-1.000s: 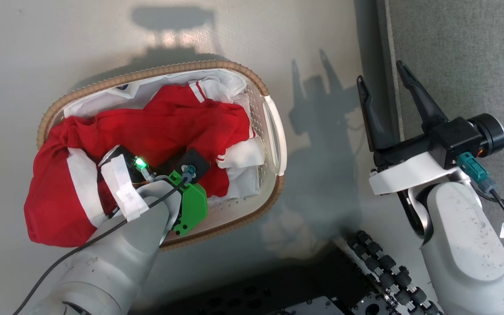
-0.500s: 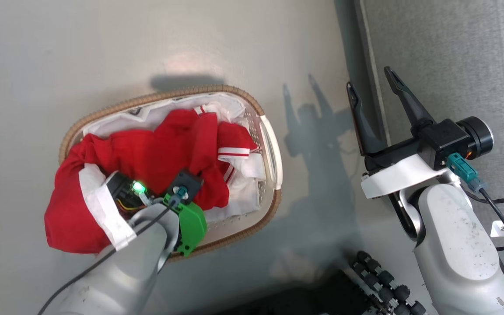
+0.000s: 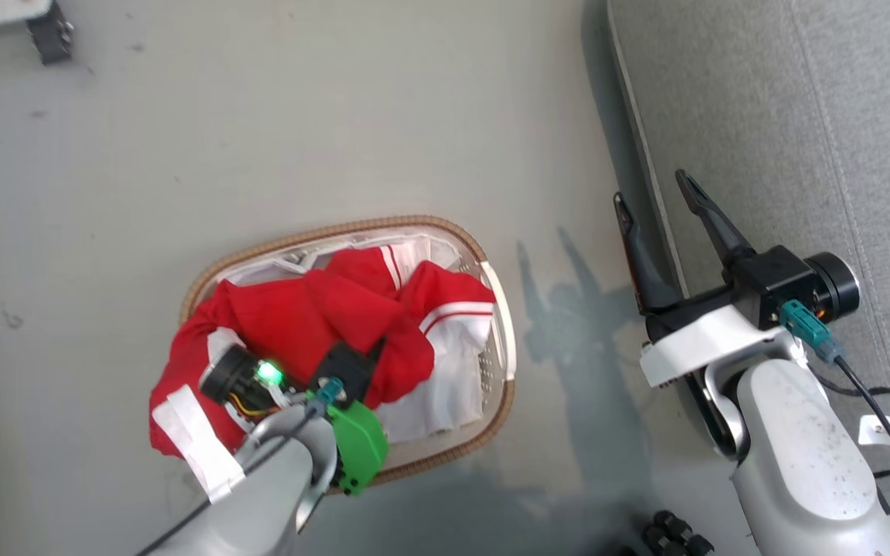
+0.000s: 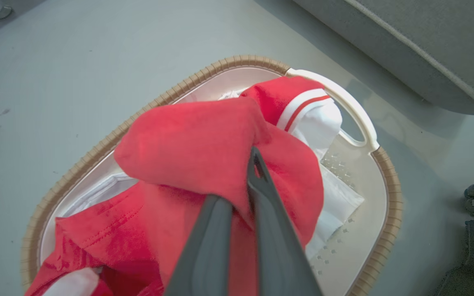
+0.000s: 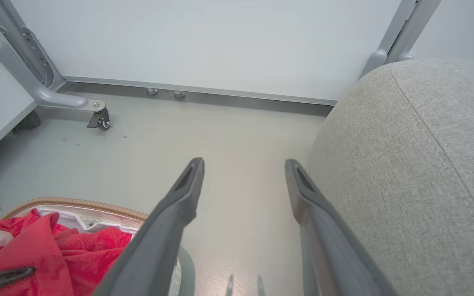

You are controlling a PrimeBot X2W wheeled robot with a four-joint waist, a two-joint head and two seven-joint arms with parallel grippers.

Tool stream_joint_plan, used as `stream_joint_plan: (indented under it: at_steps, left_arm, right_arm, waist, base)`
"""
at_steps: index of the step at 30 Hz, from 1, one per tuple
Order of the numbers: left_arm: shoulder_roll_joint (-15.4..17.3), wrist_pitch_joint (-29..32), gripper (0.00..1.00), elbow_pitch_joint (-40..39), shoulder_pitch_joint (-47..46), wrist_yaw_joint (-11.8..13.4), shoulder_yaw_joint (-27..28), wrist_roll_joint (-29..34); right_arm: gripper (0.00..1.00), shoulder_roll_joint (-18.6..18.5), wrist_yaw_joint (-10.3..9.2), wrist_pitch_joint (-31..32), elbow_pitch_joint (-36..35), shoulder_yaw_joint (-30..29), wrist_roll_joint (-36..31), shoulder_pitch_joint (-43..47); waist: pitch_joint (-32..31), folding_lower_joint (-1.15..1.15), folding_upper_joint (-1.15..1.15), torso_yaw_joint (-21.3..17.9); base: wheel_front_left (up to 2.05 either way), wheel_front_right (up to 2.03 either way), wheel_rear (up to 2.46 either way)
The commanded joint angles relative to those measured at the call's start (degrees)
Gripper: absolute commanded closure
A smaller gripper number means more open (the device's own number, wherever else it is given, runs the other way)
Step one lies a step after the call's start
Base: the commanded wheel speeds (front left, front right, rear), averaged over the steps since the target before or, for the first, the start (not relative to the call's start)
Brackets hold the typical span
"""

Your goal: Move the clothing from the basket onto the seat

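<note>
Clothing (image 3: 314, 324) lies heaped in the basket (image 3: 337, 229): red fabric with white stripes and trim. At the basket's left end a red-and-white part spills over the brown rim (image 4: 389, 172). The basket stands on the grey floor (image 3: 259, 116), and the seat (image 3: 762, 116) is to its right with a strip of floor between them.

The left gripper (image 4: 250, 172) reaches down into the pile. Its jaws are pressed together on a fold of the red clothing. In the left wrist view the fold bunches up around the dark fingers (image 4: 270, 230) and drapes over one tip, hiding it. Past the fold, a red cuff with a white band and thin red stripe rests against the white handle (image 4: 344, 102). White cloth (image 4: 335, 205) shows under the red there, but I cannot tell whether it is liner or garment.

The right gripper (image 3: 650, 188) hangs above the floor just beside the seat's rounded edge, well apart from the basket. Its jaws are spread wide with nothing between them. In the right wrist view the red heap and the rim sit at the lower left, beside its left finger.
</note>
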Motion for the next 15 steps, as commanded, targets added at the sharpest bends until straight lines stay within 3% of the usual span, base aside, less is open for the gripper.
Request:
stream_joint_plan:
  at_steps: [1, 15]
  left_arm:
    - [-0.1, -0.2, 1.00, -1.0, 1.8, -0.2, 0.3, 0.5]
    - [-0.8, -0.2, 1.00, -9.7, 12.6, -1.7, 7.2, 3.0]
  right_arm:
    - [0.00, -0.2, -0.07, -0.3, 0.2, -0.6, 0.5, 1.3]
    - [0.00, -0.1, -0.06, -0.3, 2.0, -2.0, 1.1, 7.4]
  waist:
    - [-5.3, 0.00, 0.00, 2.6]
    - [-17.4, 0.00, 0.00, 4.5]
  base:
    - [0.00, 0.00, 0.00]
    - [0.00, 0.00, 0.00]
